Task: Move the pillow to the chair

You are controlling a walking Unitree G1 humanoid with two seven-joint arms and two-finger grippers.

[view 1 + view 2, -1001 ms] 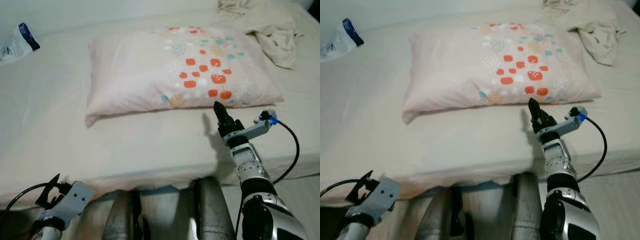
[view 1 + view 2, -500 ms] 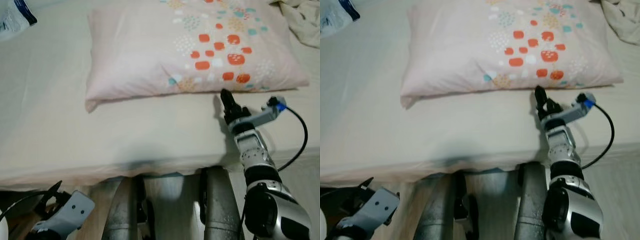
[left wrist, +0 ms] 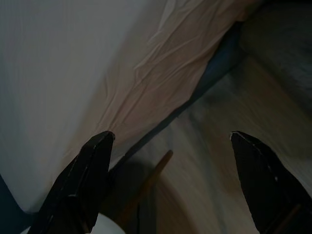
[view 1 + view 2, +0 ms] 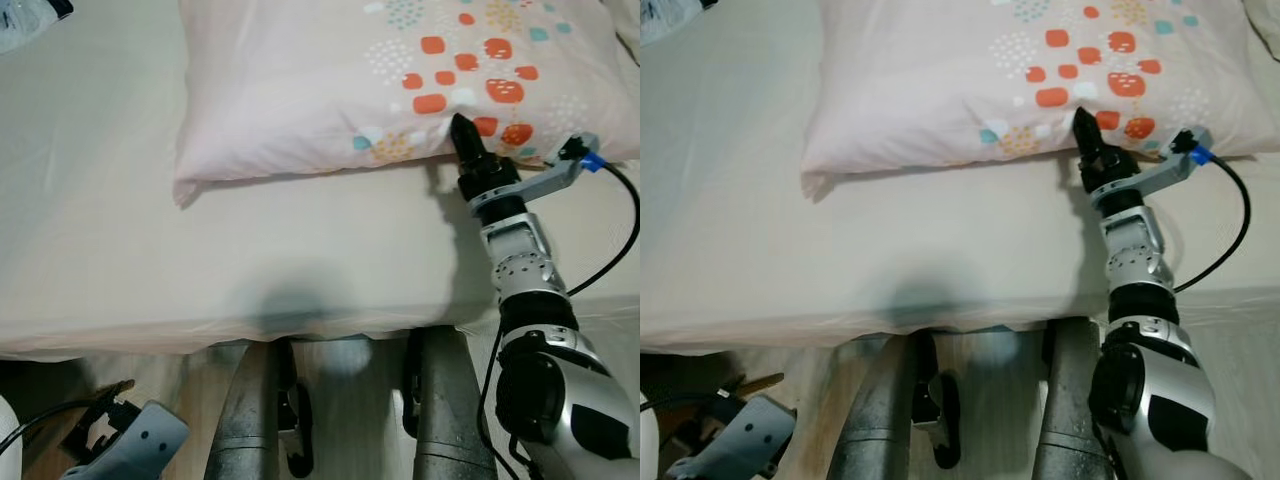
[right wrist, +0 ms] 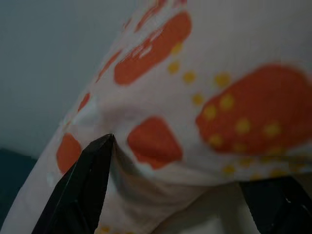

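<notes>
A pale pink pillow [image 4: 350, 80] with orange and teal spots lies flat on the bed [image 4: 200, 260]. My right gripper [image 4: 468, 138] reaches over the mattress and sits at the pillow's near edge, below the orange spots. In the right wrist view its fingers [image 5: 78, 190] stand open, with the pillow's edge [image 5: 195, 122] close in front and between them. My left gripper [image 3: 170, 180] hangs open low beside the bed, over the floor, with nothing between its fingers [image 3: 83, 180].
The mattress front edge [image 4: 300, 335] runs across just ahead of my legs [image 4: 255, 410]. A blue and white packet [image 4: 22, 12] lies on the bed at the far left. A black cable [image 4: 620, 250] loops off my right wrist. Wooden floor [image 3: 204, 161] lies below.
The camera has come closer and tilted down. My right gripper has moved forward from short of the pillow to its near edge. The left arm has moved a little at the same height.
</notes>
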